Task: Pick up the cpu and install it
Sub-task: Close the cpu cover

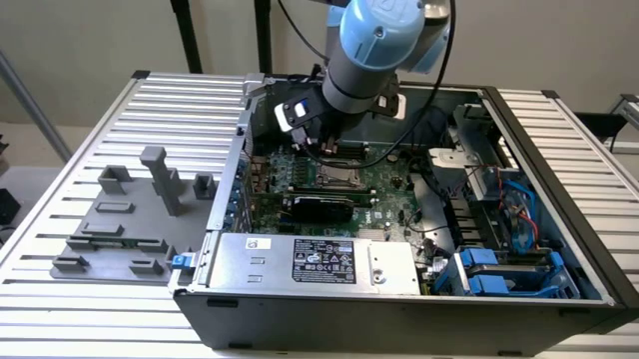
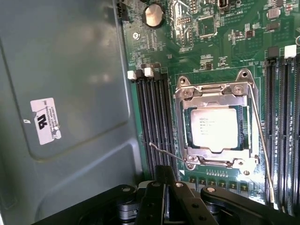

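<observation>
Hovering inside the open computer case (image 1: 559, 224), the gripper (image 2: 166, 187) keeps its fingers pressed together on nothing. Just beyond its tips the cpu (image 2: 215, 128) lies flat in the socket (image 2: 215, 159), metal frame around it. Memory slots (image 2: 154, 117) run alongside, between case wall and socket.

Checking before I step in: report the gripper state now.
Gripper: shut, holding nothing; the cpu sits in the socket.
</observation>
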`<control>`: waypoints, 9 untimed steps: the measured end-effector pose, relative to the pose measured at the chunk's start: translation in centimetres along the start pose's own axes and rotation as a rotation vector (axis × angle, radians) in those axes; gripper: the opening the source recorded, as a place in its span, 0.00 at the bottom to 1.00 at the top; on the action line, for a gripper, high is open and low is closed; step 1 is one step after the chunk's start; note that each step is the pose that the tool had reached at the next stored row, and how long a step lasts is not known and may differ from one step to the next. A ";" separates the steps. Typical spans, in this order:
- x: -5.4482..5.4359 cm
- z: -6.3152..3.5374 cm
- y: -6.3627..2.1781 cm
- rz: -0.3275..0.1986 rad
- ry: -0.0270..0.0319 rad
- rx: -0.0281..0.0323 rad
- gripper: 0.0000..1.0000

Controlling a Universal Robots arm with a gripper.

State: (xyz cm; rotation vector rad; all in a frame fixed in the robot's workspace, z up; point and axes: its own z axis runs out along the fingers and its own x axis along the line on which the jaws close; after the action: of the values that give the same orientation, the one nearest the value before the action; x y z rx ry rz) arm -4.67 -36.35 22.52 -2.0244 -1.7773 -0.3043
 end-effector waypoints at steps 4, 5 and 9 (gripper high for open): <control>-0.1 0.20 -0.20 0.031 0.0040 -0.0153 0.11; -0.1 0.25 -0.24 0.038 0.0053 -0.0191 0.11; -0.3 0.56 -0.48 0.057 0.0019 -0.0283 0.11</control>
State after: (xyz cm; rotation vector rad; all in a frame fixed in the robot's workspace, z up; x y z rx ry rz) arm -5.25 -36.29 22.00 -2.0895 -1.7200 -0.3154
